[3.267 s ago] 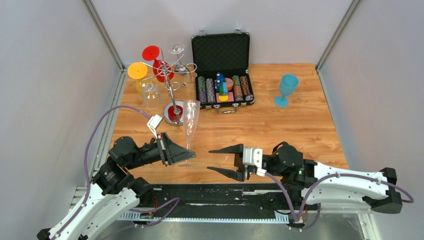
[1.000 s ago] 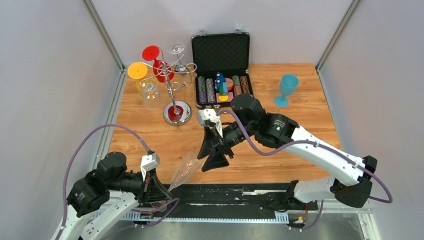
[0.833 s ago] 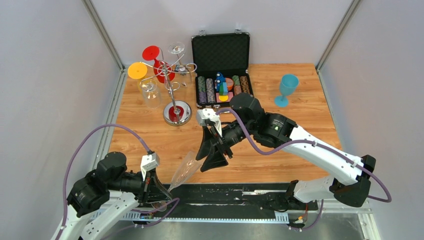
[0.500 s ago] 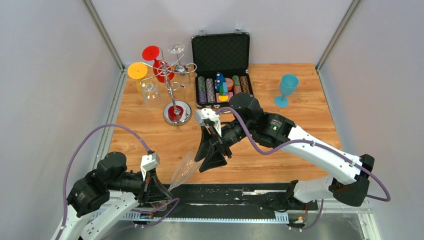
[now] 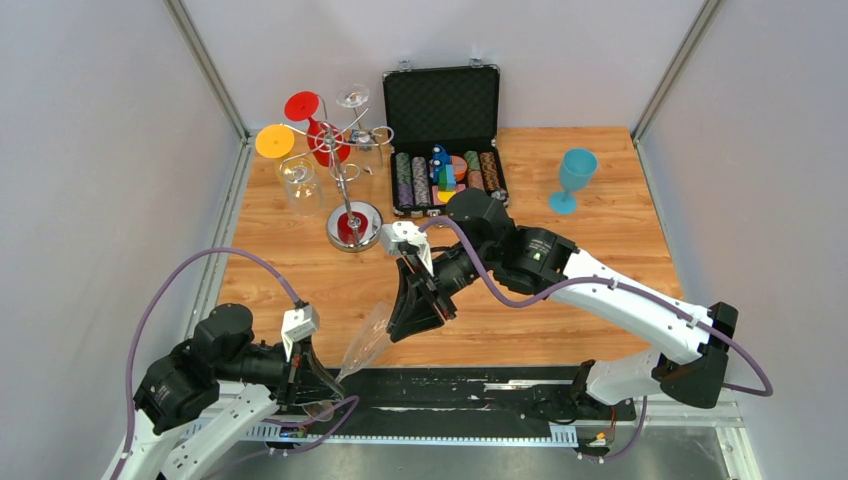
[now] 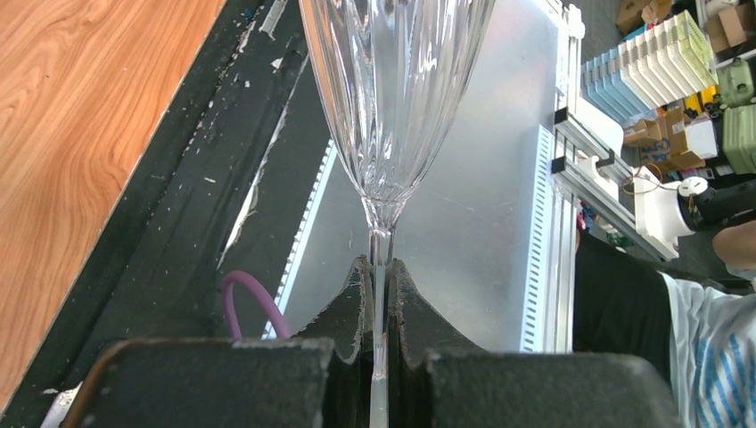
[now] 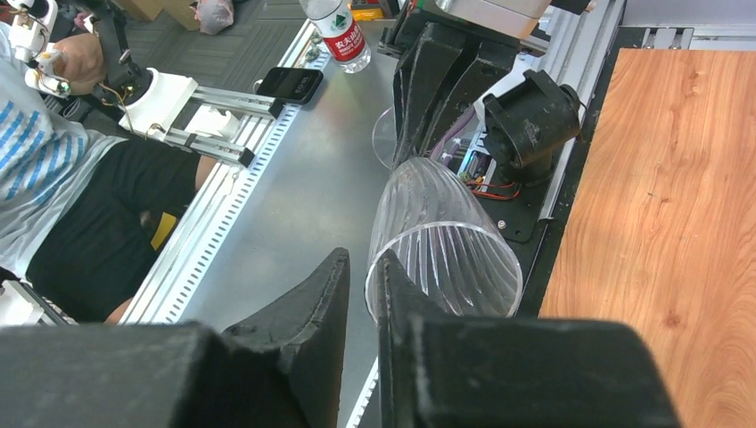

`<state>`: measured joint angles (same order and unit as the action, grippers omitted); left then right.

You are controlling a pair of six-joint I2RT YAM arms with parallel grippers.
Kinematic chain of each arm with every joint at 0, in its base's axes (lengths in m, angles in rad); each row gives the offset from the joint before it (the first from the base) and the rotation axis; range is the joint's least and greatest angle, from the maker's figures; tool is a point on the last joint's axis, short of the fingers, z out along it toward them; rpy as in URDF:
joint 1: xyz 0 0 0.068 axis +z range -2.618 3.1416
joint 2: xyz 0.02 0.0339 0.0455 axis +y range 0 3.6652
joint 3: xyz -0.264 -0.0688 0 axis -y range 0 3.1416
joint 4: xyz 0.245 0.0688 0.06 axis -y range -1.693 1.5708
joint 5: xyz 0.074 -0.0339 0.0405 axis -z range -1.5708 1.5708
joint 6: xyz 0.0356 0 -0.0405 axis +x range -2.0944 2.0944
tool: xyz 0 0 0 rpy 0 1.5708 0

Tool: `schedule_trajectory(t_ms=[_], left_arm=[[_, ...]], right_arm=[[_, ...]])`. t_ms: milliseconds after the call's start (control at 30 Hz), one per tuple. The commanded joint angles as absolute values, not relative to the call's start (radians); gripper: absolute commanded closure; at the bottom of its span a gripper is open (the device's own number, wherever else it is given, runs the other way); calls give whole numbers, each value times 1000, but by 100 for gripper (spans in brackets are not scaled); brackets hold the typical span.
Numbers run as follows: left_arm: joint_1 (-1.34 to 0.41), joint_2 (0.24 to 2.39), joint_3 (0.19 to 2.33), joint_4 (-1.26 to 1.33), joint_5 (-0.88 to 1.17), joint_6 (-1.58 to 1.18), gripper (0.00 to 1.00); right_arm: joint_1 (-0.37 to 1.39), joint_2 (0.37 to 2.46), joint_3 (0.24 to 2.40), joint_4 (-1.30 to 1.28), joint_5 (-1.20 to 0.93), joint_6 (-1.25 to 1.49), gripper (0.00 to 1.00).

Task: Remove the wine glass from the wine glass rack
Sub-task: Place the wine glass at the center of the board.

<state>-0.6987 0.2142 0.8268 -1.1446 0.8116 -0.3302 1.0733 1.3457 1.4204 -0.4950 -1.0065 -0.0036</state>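
The wine glass (image 5: 368, 338), a clear fluted one, is held off the wine glass rack (image 5: 340, 170). It lies at the near edge of the counter (image 5: 560, 270), left of the middle and partly out over the black rail. The rack stands well apart at the far-left corner, with coloured and clear glasses hung on it.

The stem is gripped by the left gripper (image 6: 379, 267), whose jaws are closed hard on it just below the bowl. The long axis of the glass is tilted: from the stem at the near-left it runs up and to the right, so the open mouth is turned straight toward the right gripper (image 7: 361, 263). The right arm is therefore the one nearer the rim, and the coming move is judged to be a hand-over or a steadying at the bowl.

The right jaws are drawn nearly together, with only a narrow slit left between them, and nothing is seen clamped there.

The pinch on the stem is shown only in the left wrist view; in the top view it is hidden by the left jaws themselves. The right wrist view alone shows the rim just beside one jaw. Whether the glass wall has entered the slit cannot be told.
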Motion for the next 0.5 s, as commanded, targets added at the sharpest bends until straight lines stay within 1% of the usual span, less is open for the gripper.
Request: schedule_trajectory(t_ms=[0,100,200,233,300,367,400,433,467], left_arm=[[-696,226,854,-1131,817,-305,100],[-696,232,858,-1131,812,-304,100],[-696,244,864,-1132,811,-301,100],[-696,247,864,-1133,811,-301,98],[-696,257,866,-1135,807,-300,91],[-697,264,869,-1138,798,-298,82],[-697,268,870,-1139,788,-297,73],[-697,269,872,-1140,783,-297,69],[-696,270,875,-1141,774,-295,61]], right_arm=[[1082,1360,1422,-453,-1059,-6,89],[1084,1366,1421,-453,-1067,-6,99],[1087,1371,1423,-451,-1063,-6,100],[1089,1371,1423,-451,-1061,-6,100],[1091,1369,1423,-453,-1055,-6,100],[1092,1361,1421,-454,-1048,-6,100],[1092,1356,1418,-453,-1042,-6,100],[1092,1350,1414,-453,-1035,-6,100],[1093,1344,1407,-455,-1027,-6,100]])
